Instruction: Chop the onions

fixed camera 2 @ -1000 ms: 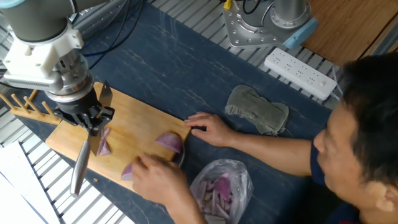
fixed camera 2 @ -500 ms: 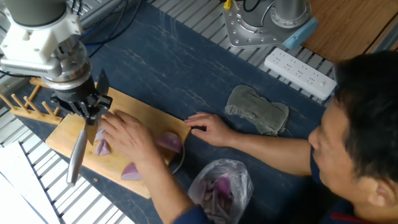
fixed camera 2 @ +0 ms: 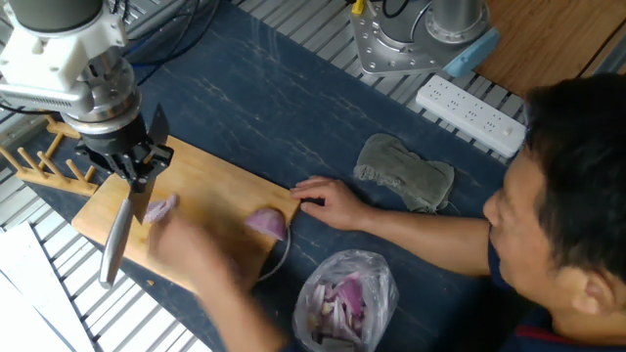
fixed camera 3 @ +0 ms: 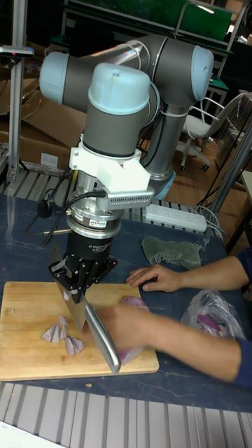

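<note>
Arm: the UR5 stands upright over the left end of the bamboo cutting board (fixed camera 2: 210, 186), wrist pointing straight down, above the blue-covered counter (fixed camera 2: 293, 98).
End effector: the end effector (fixed camera 3: 78, 290) is clamped on a knife (fixed camera 2: 117, 235), whose steel handle slants down toward the near edge of the board.
Onions: in the tall fixed view, three small wedges (fixed camera 3: 61, 336) lie together on the board just left of the knife; a larger wedge (fixed camera 2: 266, 223) sits near the board's right end.
Hands: two. One hand (fixed camera 2: 328, 202) rests flat at the board's far right corner; the other hand (fixed camera 3: 126, 327), blurred, reaches across the board beside the knife and hides part of its surface.
Person: a man leans in from the right.
Around: a clear plastic bag of onion scraps (fixed camera 2: 342, 298) off the board's right end; a grey cloth (fixed camera 2: 406, 171) beyond; a white power strip (fixed camera 2: 474, 115) farther right; a wooden peg rack (fixed camera 2: 34, 164) at the far left.
</note>
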